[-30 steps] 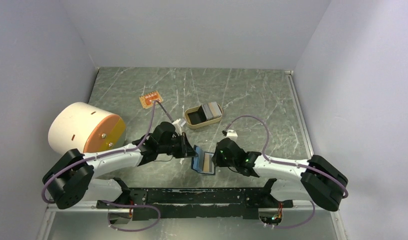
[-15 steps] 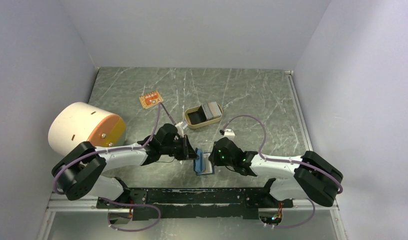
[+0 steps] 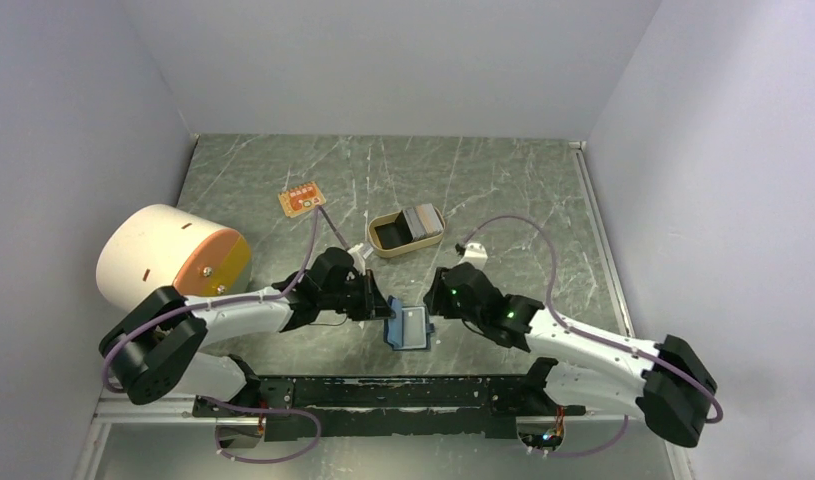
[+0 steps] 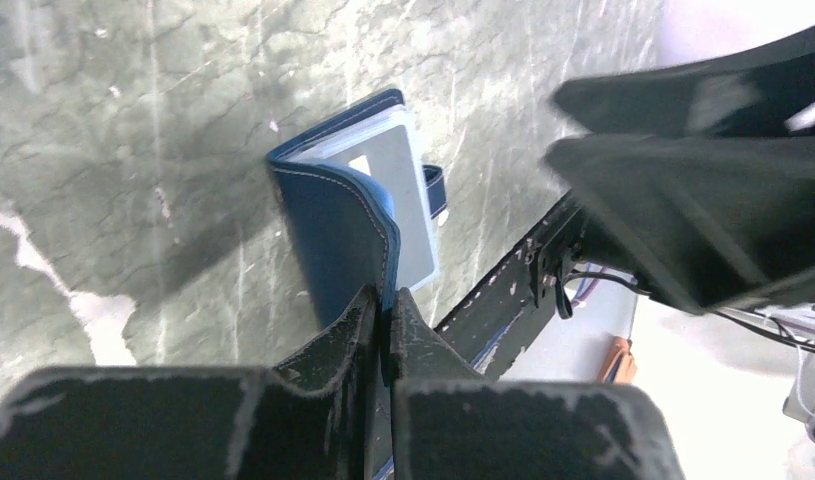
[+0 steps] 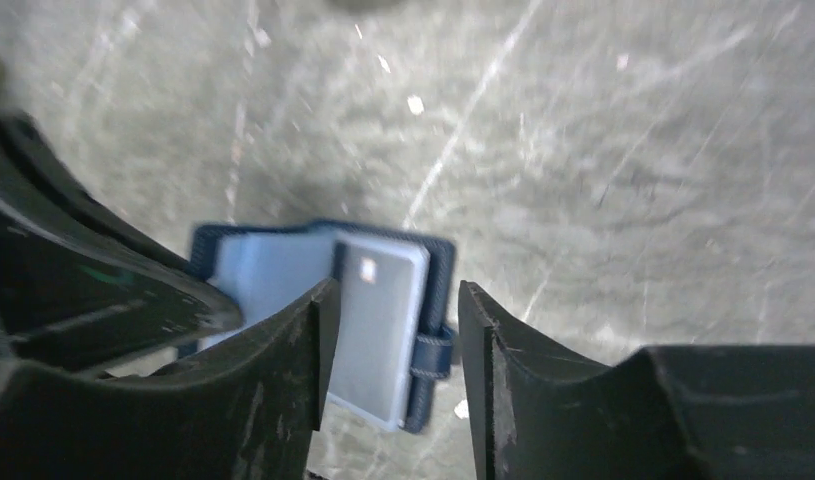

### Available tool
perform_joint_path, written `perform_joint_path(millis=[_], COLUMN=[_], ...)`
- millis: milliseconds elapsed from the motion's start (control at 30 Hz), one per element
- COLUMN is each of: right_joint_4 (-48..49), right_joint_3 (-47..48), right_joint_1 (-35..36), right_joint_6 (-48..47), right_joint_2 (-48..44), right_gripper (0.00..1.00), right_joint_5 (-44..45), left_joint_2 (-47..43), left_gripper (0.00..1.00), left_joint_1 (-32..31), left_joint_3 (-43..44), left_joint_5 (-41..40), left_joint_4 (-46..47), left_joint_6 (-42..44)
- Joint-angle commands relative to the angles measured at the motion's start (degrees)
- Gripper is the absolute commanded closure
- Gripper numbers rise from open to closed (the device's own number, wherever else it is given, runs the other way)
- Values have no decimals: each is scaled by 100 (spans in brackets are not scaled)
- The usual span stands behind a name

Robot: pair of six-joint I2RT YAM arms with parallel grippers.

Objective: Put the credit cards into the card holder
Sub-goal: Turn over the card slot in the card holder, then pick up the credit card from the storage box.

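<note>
Card holder [image 3: 407,326] on marbled grey table [image 3: 503,190], pale walls [image 3: 383,60]; left gripper [image 4: 386,300] pinching it, right gripper [image 5: 398,295] spread.

Top camera fixed high above and well behind the left claw [image 3: 376,300] and right claw [image 3: 435,300], looking down over the whole bench [image 3: 503,190]; each wrist camera sits close behind its own claw, facing past it at the bench just ahead; all three views share the card holder [image 3: 408,327] between the claws.

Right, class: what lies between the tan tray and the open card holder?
Only bare marbled tabletop. The top view shows it best: the tan tray sits farther back and the card holder sits nearer the arm bases.
</note>
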Motion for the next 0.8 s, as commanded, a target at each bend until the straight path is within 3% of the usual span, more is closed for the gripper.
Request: perform_joint_path(millis=[0, 400, 767], right_joint_4=[-318, 261, -156], right_joint_3=[548, 2759, 4656], right_joint_1=[-227, -908, -1119], right_joint_6=[-687, -2557, -3479], right_joint_2=[-341, 2399, 4530], right_gripper=[46, 24, 16], right_joint_5=[463, 581, 1294], left_joint_2=[-301, -494, -671], left_gripper=[91, 84, 83], left_joint_1=[9, 94, 167], left_joint_3=[-24, -147, -348], left_joint_5=[-409, -537, -430], left_joint_4=[-662, -882, -792], left_joint_6=[224, 362, 355])
